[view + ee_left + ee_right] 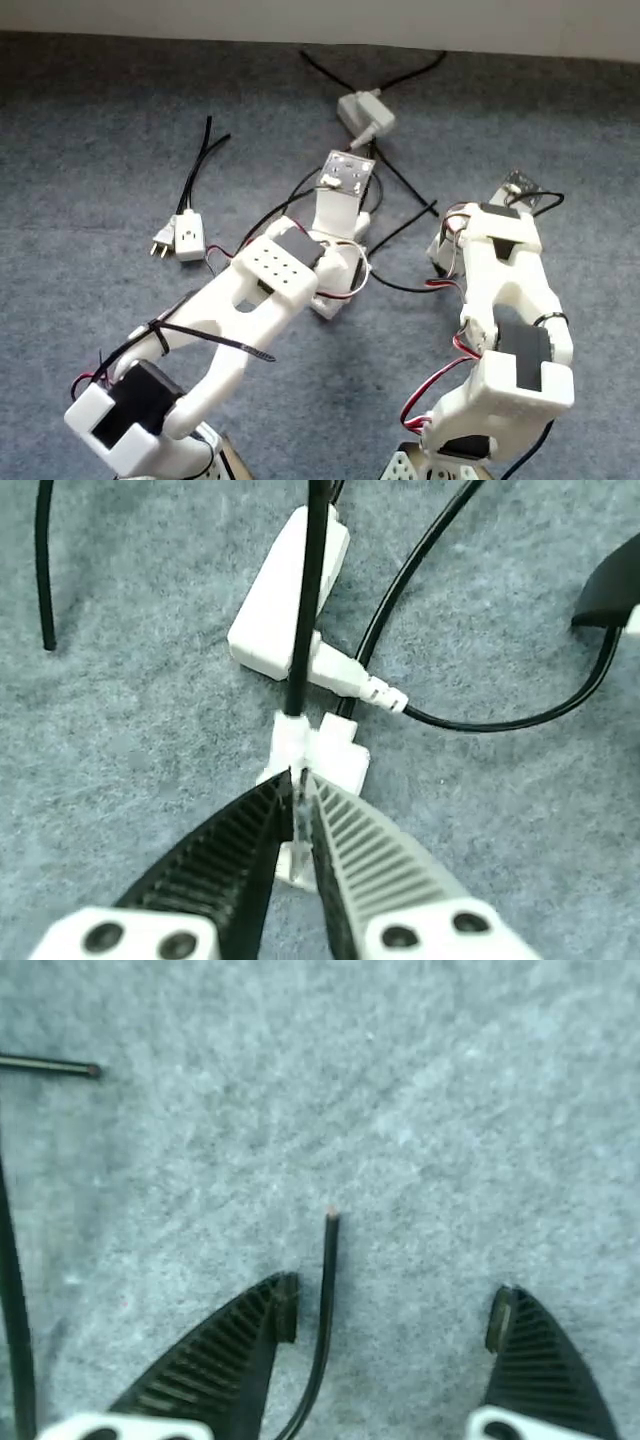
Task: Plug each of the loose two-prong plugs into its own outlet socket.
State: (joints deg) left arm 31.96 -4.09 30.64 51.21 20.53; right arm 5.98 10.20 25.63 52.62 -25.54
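Left arm [240, 300] stretched forward, left gripper [298, 798] pinched closed. Right arm [510, 290] folded back, right gripper [392, 1312] spread wide.

My left gripper [300, 785] has its fingers closed over the near part of the white plug [335, 755], so I cannot see its prongs. A black cord [312, 580] crosses the outlet socket [262, 635] and hides a strip of it. From above, my left arm [250, 290] covers that plug. Between my right fingers, a cord end [325, 1300] runs off the picture's edge.
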